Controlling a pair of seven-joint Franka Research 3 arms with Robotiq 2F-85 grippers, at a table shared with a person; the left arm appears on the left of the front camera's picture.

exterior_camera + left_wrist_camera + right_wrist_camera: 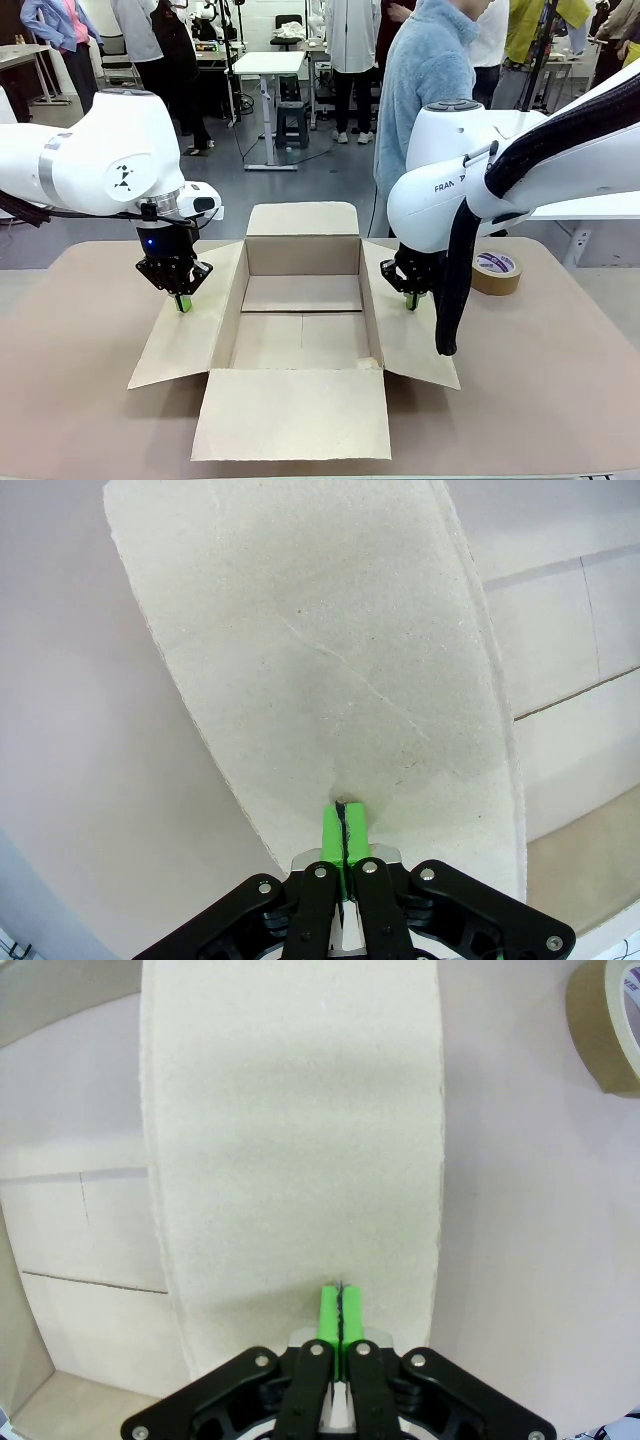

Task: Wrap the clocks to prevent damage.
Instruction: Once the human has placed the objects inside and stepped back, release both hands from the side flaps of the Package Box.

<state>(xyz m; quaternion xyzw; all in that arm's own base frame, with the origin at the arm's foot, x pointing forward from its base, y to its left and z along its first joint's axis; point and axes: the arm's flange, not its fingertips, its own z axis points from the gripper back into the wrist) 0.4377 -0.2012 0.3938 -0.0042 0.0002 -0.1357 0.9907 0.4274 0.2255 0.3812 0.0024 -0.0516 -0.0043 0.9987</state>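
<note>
A tan table (560,400) carries an open cardboard box (300,340), flaps spread, and a brown tape roll (495,272).

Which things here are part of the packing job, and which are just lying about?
In the job: cardboard box; left gripper, shut, tip on its left flap; right gripper, shut, tip on its right flap.
Lying about: tape roll, untouched, right of the box.

Tape roll (615,1020) was cut off by frame edge at 1 o'clock in R wrist view, its label print too small to read in front view, where person (425,90) at 12 o'clock was cropped by top edge, lower body hidden behind R arm (450,190).
</note>
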